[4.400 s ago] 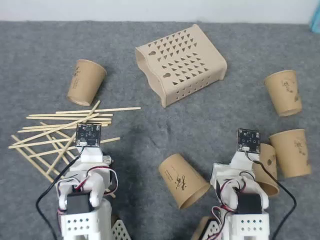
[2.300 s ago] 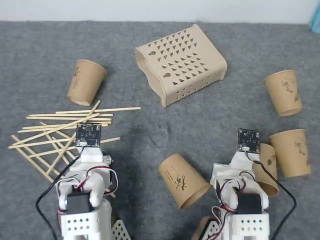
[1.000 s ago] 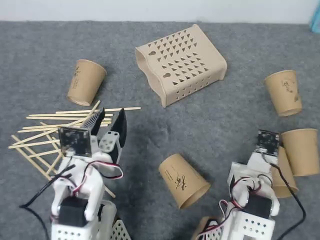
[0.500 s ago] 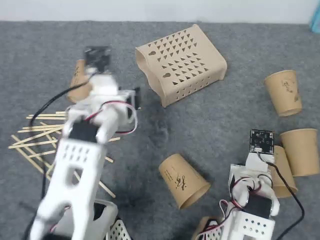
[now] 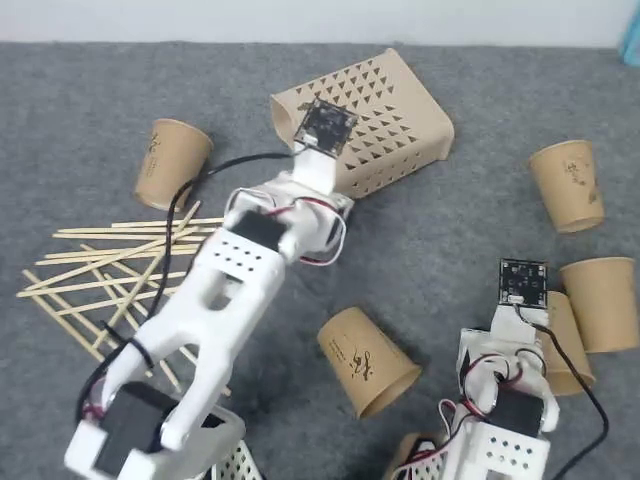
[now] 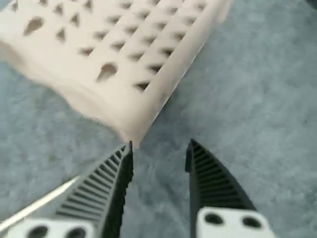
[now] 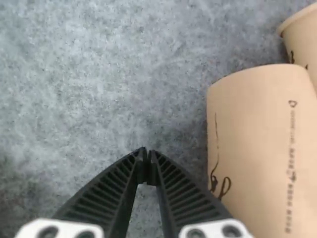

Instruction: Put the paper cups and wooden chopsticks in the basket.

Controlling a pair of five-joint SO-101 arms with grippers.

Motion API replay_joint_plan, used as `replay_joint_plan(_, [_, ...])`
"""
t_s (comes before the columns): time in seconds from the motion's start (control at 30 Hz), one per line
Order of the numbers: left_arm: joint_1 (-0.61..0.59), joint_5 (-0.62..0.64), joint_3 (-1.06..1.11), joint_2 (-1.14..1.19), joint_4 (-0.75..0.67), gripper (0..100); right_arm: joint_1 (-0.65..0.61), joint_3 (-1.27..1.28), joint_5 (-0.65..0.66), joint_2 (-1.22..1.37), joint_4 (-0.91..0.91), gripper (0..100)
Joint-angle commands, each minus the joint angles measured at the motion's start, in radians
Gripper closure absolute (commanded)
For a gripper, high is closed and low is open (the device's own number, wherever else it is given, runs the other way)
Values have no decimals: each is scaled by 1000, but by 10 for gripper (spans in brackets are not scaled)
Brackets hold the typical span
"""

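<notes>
Felt tabletop, basket tipped over, left arm stretched out to it.
I saw grey felt (image 5: 470, 230) covering the table right up to a pale wall (image 5: 300, 20) along the far edge. The basket (image 5: 400, 110) lay at far centre with a perforated face turned up. My left gripper (image 6: 160, 144) hung just short of its corner, fingers spread with nothing between them. The right gripper (image 7: 147, 151) was pinched together on nothing, low over the felt, just beside one cup (image 7: 257, 148). Five paper cups (image 5: 367, 360) lay on their sides: one far left, one near centre, three at the right. The wooden chopsticks (image 5: 120, 260) lay scattered at the left, outside the basket.
</notes>
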Motion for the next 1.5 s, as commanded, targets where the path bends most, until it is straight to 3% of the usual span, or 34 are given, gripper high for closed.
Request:
replay_joint_plan(0.0, [32,-12,36,3,-183,829,10,-5,20,-21,4,990])
replay_joint_plan(0.2, [25,-17,216,5,-571,829,10,-5,20,-21,4,990])
replay_joint_plan(0.5, [-64,-74,246,18,-532,829,10,-5,20,-21,4,990])
replay_joint_plan(0.87, [-64,-71,45,503,-916,834,76,-8,21,-21,4,990])
replay_joint_plan(1.17, [26,-71,-74,531,-925,836,77,-8,21,-21,2,990])
replay_joint_plan(1.33, [34,-71,-209,577,-925,993,79,-8,21,-21,2,990])
replay_joint_plan(1.47, [25,-69,-357,703,-924,988,79,-8,21,-21,2,990])
